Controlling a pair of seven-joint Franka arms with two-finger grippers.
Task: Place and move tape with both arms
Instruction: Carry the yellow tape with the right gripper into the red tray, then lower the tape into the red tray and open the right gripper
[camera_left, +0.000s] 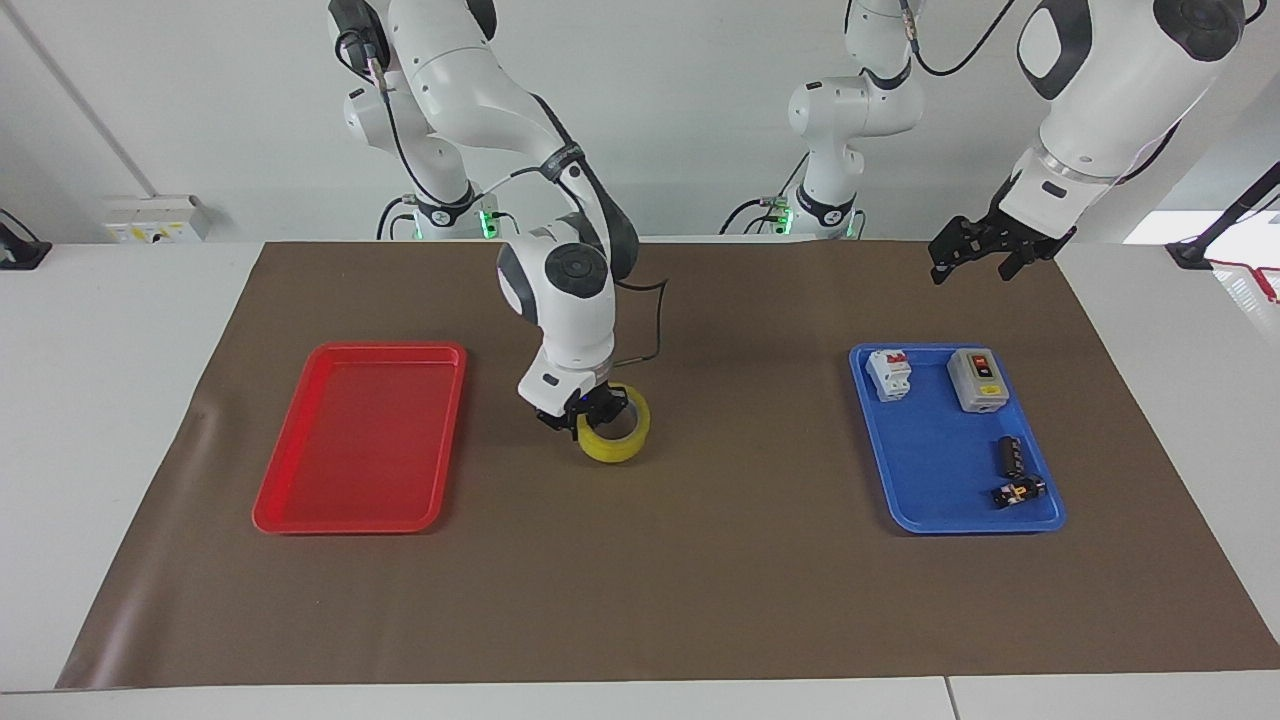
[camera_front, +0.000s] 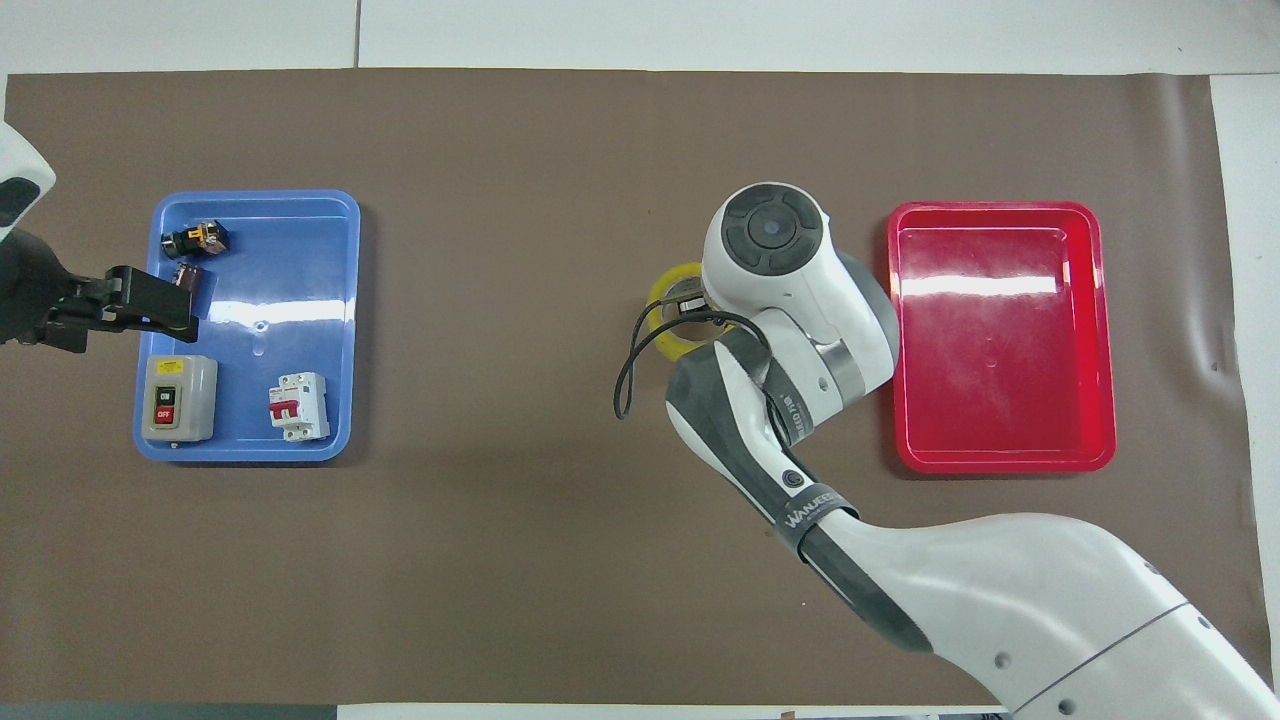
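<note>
Light: bright, even, from above.
Shadows: faint, soft beneath the arms.
Glare: white streaks on the red tray (camera_front: 1000, 284) and blue tray (camera_front: 300, 312).
Focus: sharp throughout.

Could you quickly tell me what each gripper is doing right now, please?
Left gripper: open, holding nothing, raised over the blue tray's edge.
Right gripper: shut on the tape, lifted and tilted above the mat.
</note>
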